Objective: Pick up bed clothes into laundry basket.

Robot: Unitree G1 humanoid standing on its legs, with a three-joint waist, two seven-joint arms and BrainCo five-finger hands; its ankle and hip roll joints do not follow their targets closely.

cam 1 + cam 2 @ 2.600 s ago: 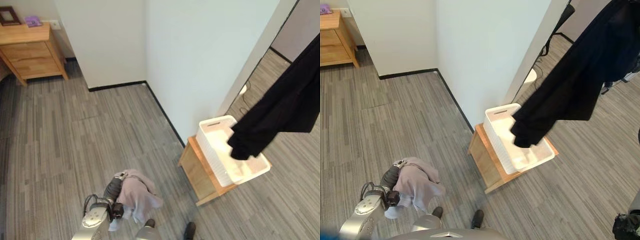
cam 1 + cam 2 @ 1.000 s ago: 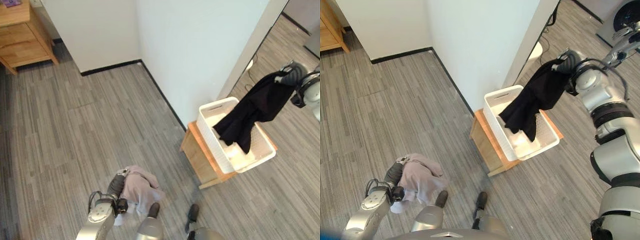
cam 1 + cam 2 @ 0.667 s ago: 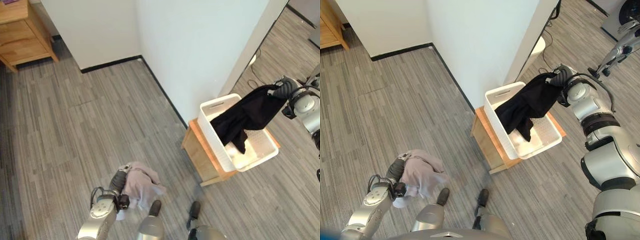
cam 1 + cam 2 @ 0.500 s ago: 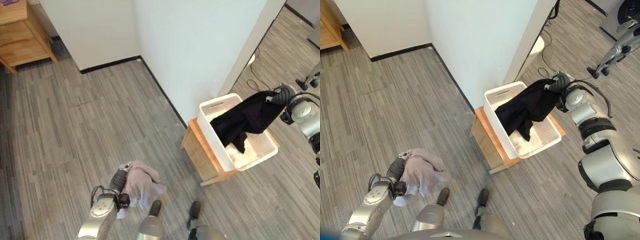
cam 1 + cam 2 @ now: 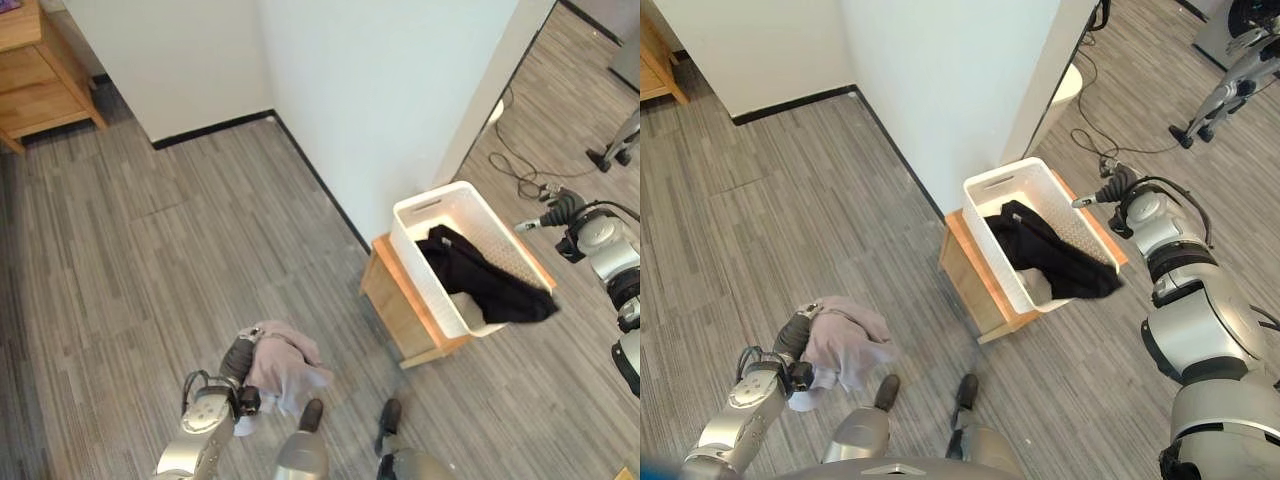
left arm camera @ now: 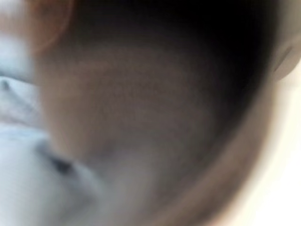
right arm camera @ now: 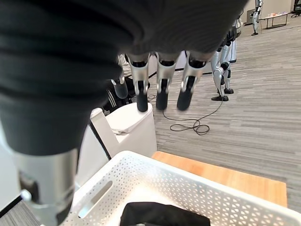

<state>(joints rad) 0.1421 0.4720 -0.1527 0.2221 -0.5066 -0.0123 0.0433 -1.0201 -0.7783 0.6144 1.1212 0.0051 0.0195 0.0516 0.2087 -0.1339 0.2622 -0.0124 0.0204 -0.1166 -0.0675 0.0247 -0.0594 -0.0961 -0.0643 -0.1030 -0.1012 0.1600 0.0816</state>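
Grey wood-look floor, white wall corner, and a white laundry basket on a low wooden stand. Black garment is inside but one end hangs over the rim, so it might slide out. Right hand hovers empty, fingers straight. Left hand clutches a pinkish cloth well above the floor, could snag walking over
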